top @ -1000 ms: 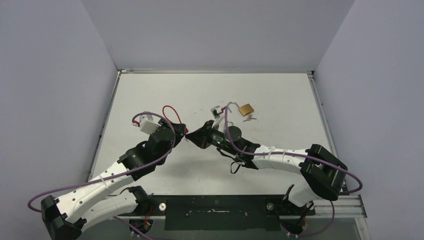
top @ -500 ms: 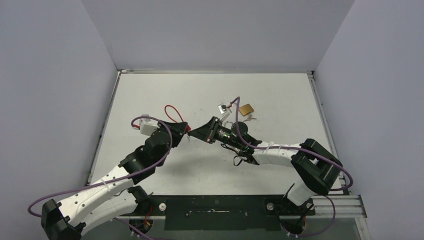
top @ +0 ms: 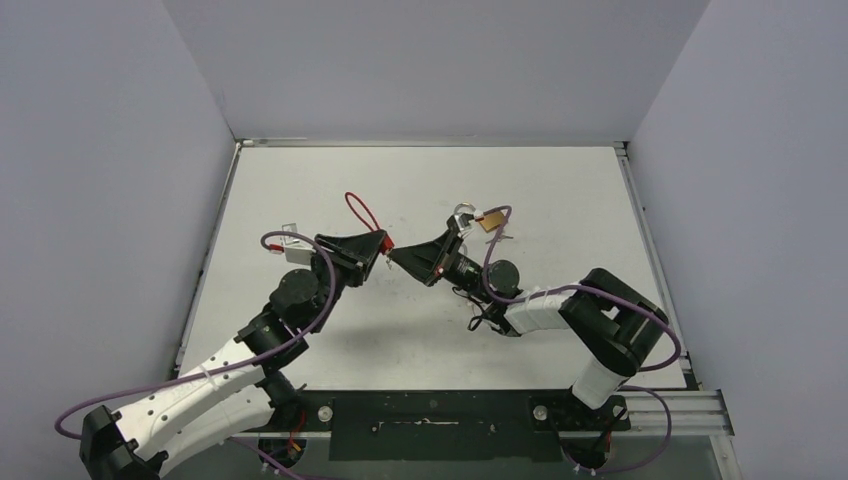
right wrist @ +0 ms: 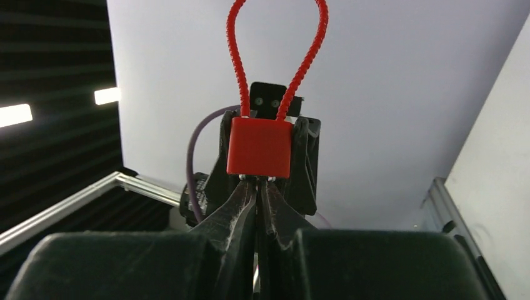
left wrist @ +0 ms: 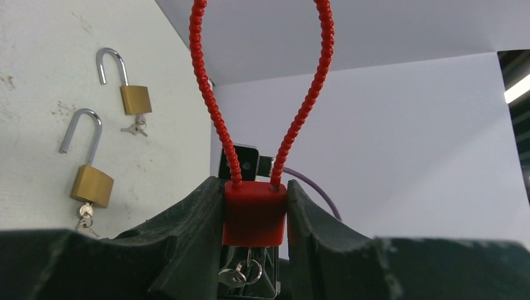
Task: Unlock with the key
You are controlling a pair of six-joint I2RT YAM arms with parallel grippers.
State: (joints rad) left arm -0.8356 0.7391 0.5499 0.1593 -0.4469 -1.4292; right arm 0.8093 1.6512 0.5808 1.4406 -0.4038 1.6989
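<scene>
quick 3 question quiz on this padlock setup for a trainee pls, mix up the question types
1. True or false: the left gripper clamps the red cable padlock by its body, cable loop pointing away from the wrist.
2. The shut right gripper has its tips: A) right under the red lock's body; B) around the red cable loop; C) against the enclosure wall.
3. How many brass padlocks lie on the table with their shackles swung open?

Key: 1 true; 2 A; 3 two.
</scene>
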